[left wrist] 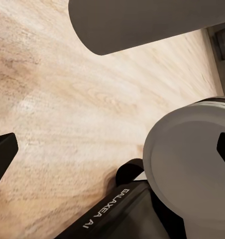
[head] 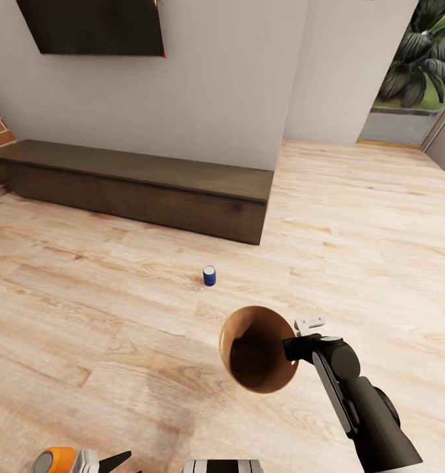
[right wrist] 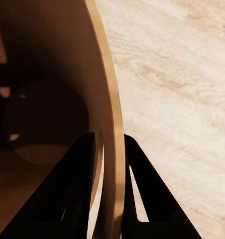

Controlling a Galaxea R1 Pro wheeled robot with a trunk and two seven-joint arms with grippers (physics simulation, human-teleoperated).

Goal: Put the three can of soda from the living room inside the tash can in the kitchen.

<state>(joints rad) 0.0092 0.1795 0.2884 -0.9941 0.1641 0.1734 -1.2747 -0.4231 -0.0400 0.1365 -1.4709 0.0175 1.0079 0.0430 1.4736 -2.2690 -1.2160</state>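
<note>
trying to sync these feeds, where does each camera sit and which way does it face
Head view: on the robot's head, looking forward and down at the wood floor, blue can and low cabinet; right gripper carries the bin.
Left wrist view: near the left gripper, facing floor; its dark fingertips and the robot's grey body show.
Right wrist view: along the right gripper's fingers, astride the bin's wall.
Shared: bin and floor, in head and right wrist views.

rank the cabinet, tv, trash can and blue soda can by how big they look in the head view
1. long dark-wood cabinet
2. black television, cut off by the frame edge
3. brown trash can, held by the right gripper; it sits nearer the camera, so it looks enlarged
4. blue soda can on the floor
</note>
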